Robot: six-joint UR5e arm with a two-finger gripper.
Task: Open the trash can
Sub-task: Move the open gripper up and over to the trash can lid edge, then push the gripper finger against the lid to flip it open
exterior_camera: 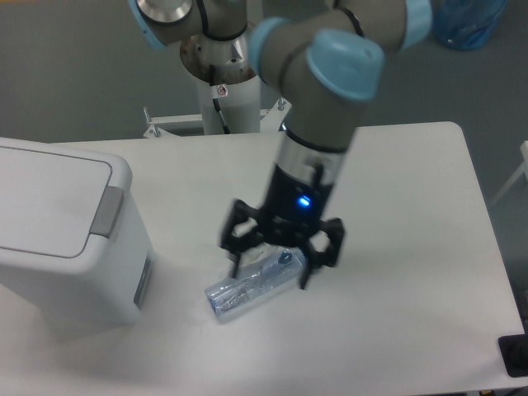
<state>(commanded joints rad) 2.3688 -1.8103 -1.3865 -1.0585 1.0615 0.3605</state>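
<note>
Large white boxy plastic trash can [58,239] with rounded corners sits at the table's left edge, flat lid down, grey rectangular push tab [106,211] on the lid's right side facing the arm. Lid looks fully closed, so the task is not done yet.

Black two-finger gripper [273,268] hangs well right of the trash can, jaws spread wide, nothing held. Directly under it, right of the trash can and apart from it, lies a crushed clear plastic bottle [247,289] on its side on the white table [412,247]. The fingers seem to straddle the bottle's upper end in this view; their height over it and contact can't be told, image blurred there.

Risks, my read: the gripper is at the wrong object. If it lowers and closes here it grabs or knocks the bottle, maybe shoving it against the trash can. Reaching the tab means a leftward move; sweeping low would drag the bottle along. Pressing off-centre on the tab may slip onto the lid and not release it.
</note>
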